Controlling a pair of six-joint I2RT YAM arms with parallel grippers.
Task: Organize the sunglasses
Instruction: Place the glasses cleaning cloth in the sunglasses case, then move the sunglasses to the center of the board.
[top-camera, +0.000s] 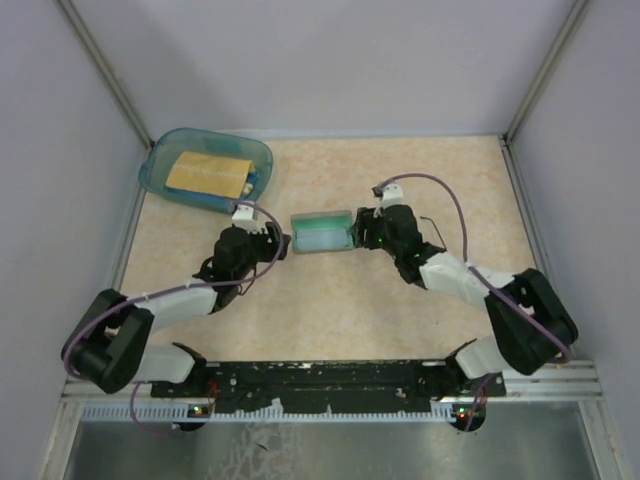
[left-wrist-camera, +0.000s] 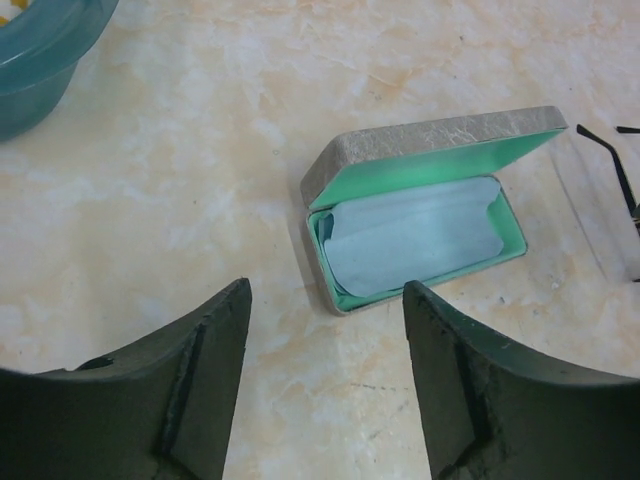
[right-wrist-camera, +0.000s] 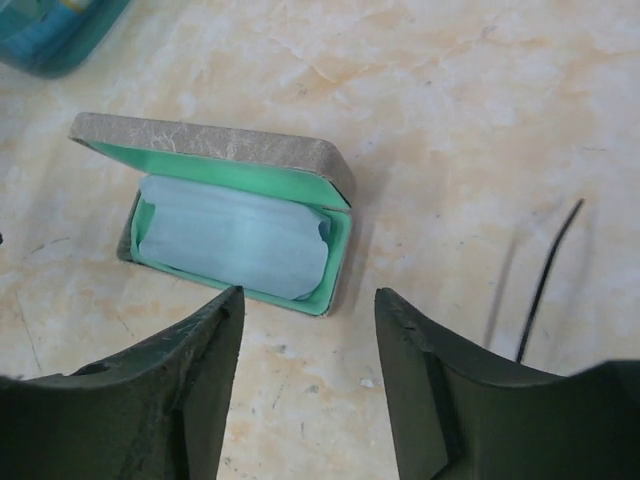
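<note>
Open case (top-camera: 322, 232) at mid-bench (top-camera: 330, 310), lid raised, teal lining showing, pale blue cloth (left-wrist-camera: 410, 240) lying flat inside. Left tool (left-wrist-camera: 325, 300) just left of the case, spread wide, gripping nothing, aimed at the case's near corner. Right tool (right-wrist-camera: 308, 300) just right of the case, likewise spread wide and empty, facing the case's short end. Sunglasses (left-wrist-camera: 612, 160) out on the bench, right of the case and apart from it, not in either tool; only thin dark temple arms clear at the edges of the wrist views, lenses too faint to make out. Teal bin (top-camera: 150, 172) at the far left corner, yellow item (top-camera: 210, 172) inside.
</note>
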